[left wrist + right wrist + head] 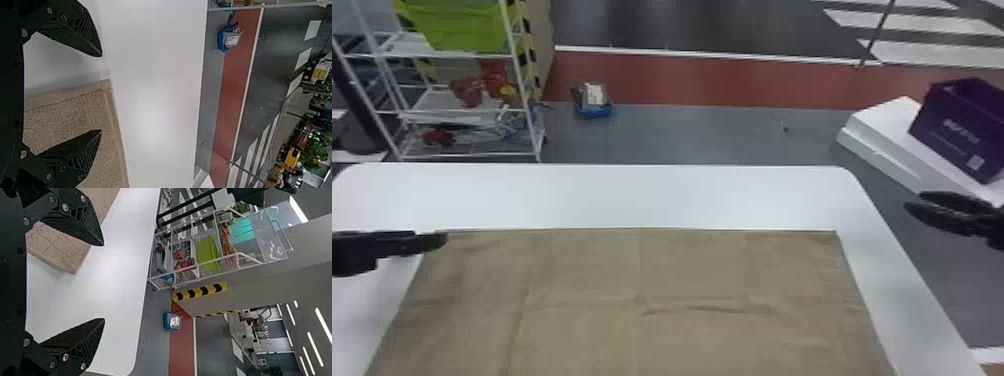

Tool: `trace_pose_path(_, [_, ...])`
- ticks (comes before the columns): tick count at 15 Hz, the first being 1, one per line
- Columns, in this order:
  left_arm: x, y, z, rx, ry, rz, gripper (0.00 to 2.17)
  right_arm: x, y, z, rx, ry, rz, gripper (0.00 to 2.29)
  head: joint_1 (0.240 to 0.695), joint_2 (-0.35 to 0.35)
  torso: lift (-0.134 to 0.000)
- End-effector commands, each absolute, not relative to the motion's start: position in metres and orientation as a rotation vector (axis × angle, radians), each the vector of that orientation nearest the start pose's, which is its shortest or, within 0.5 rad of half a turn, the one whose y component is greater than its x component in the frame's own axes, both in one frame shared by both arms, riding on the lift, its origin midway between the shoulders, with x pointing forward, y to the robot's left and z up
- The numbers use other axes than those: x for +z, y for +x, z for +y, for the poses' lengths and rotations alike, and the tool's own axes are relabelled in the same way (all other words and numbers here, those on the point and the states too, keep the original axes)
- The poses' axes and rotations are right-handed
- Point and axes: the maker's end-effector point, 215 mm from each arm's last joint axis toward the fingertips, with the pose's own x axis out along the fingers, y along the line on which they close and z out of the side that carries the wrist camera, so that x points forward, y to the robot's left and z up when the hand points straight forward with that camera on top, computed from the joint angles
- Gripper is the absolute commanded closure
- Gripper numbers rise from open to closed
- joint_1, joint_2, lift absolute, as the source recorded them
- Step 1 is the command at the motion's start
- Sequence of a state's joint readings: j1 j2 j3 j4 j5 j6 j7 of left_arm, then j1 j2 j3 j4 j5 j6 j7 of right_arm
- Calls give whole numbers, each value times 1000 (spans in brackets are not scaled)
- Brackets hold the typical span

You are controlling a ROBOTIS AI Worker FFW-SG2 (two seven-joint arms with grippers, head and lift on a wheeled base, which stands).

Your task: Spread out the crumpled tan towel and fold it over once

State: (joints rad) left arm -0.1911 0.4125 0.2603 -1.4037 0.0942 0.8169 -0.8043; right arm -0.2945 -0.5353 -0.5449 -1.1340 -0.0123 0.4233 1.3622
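Locate tan towel (pixel 632 270) flat on table (pixel 632 195), with spread left gripper (pixel 439 241) near far-left corner and spread right gripper (pixel 914 200) off right side. Note white rack (pixel 442 107) and purple bin (pixel 942 127) beyond.

The towel (pixel 582 270) was matt cloth, its weave rough and pebbled inside a flatter, smoother hem. Beneath it the worktop (pixel 632 195) was smooth, with a soft sheen. The left gripper (pixel 445 240) and the right gripper (pixel 914 200) had matt jaws, ridged along their inner faces, and the rack (pixel 407 54) looked like smooth, coated metal
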Motion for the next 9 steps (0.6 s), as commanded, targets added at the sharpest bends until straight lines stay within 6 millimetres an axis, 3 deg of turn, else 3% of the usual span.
trace_pose_path(1, [-448, 547, 399, -367, -151, 693, 299, -332, 519, -501, 615, 141, 385, 248, 695, -103, -124])
trace_pose_path(9, [-460, 552, 399, -365, -83, 714, 333, -325, 518, -508, 605, 145, 363, 252, 695, -115, -124])
